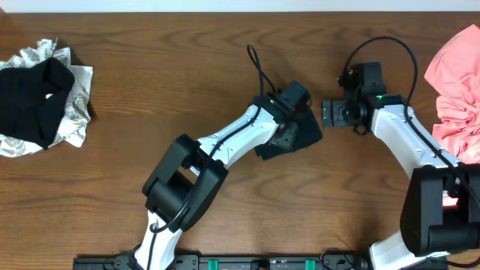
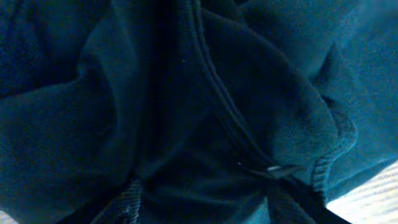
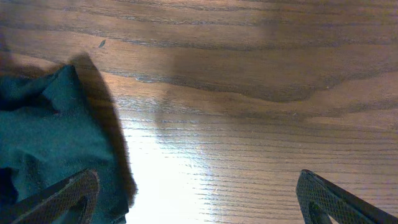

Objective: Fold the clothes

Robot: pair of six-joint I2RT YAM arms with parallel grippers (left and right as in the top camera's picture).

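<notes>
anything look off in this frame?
Nothing damaged or spilled. The black shirt is bunched into a wad under the left gripper, not spread flat. The pink tee lies crumpled at the frame's right edge.

Brown wood-grain table [image 1: 225, 60]

- The left arm [image 1: 240, 131] has white shells, chunky black joints and a thin black cable [image 1: 259, 66] looping off it.
- The right arm [image 1: 405, 133] is the same white and black, with a bigger cable loop [image 1: 390, 41] and a small green light [image 1: 380, 96].
- The right hand [image 1: 330, 114] is black, and its fingers [image 3: 68, 194] show a woven texture.
</notes>
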